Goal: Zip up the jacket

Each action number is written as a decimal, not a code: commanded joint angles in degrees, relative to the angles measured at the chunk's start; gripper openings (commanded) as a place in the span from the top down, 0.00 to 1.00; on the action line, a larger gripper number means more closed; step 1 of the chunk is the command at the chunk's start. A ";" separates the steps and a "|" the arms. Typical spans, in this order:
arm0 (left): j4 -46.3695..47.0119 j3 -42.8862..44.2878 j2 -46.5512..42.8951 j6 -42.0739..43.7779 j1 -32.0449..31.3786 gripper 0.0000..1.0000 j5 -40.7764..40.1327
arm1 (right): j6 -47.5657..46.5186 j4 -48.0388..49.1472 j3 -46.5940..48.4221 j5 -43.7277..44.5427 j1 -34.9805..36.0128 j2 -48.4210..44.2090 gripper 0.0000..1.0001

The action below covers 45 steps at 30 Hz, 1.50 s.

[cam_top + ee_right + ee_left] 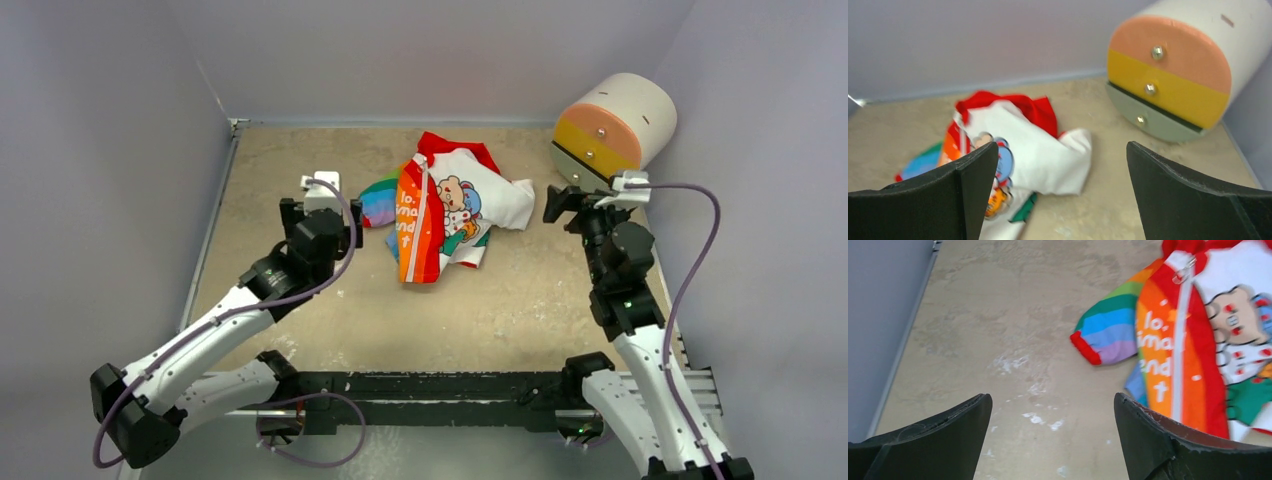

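The jacket (445, 207) lies crumpled at the table's far middle, with a white bear-print body, a red hood at the back, a rainbow sleeve to the left and an orange lettered front panel. Its white zipper runs down the orange panel, with the metal pull (1184, 271) near the collar. My left gripper (322, 187) is open and empty, left of the rainbow sleeve (1108, 325), above bare table. My right gripper (562, 203) is open and empty, right of the jacket's white sleeve (1048, 160).
A white cylinder with a pink, yellow and grey drawer front (610, 125) lies at the back right, close behind my right gripper; it also shows in the right wrist view (1173, 80). Grey walls enclose the beige table (520, 300) on three sides.
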 commanded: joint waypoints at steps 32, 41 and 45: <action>84.25 -33.87 34.64 9.15 40.66 0.01 24.87 | -11.11 66.93 -27.14 0.85 -13.01 34.21 0.01; 92.38 -35.59 41.29 10.21 41.17 0.01 31.23 | -14.03 84.18 -25.96 -6.76 -16.62 50.13 0.01; 90.96 -35.23 40.94 10.33 41.17 0.01 31.17 | -13.51 75.05 -20.98 -9.78 -17.18 51.33 0.01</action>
